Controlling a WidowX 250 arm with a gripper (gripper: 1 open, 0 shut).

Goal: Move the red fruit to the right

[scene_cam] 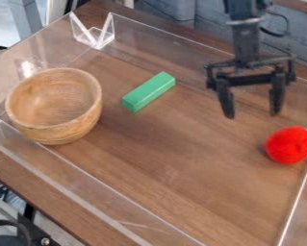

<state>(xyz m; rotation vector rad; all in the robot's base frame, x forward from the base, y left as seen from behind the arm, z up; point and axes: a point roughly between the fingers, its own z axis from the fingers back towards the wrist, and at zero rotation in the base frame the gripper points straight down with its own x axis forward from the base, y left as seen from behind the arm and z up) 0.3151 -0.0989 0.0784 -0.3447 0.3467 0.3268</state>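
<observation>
Over the right half of the wooden table [182,154], the black claw [249,104] hangs from its dark arm with its two fingers [228,101] spread wide apart and pointing down toward the wood. Nothing sits between the fingers; the claw holds nothing.

Just below and to the right of the claw, apart from it, lies the small bright red roundish toy fruit [291,145], with a hint of green at its upper right edge. It rests on the table close to the right wall of the clear plastic barrier [303,183] that fences the working surface.

To the left of the claw, near the middle of the table, a green rectangular block [148,92] lies flat, turned at a slant, well apart from both the claw and the fruit.

Farther left stands a round light wooden bowl [52,104], upright, much larger than the fruit, close to the left wall of the barrier. Its inside looks bare.

At the far left corner, behind the bowl and block, a small clear plastic angled piece [92,34] stands on the table near the back wall of the barrier.
</observation>
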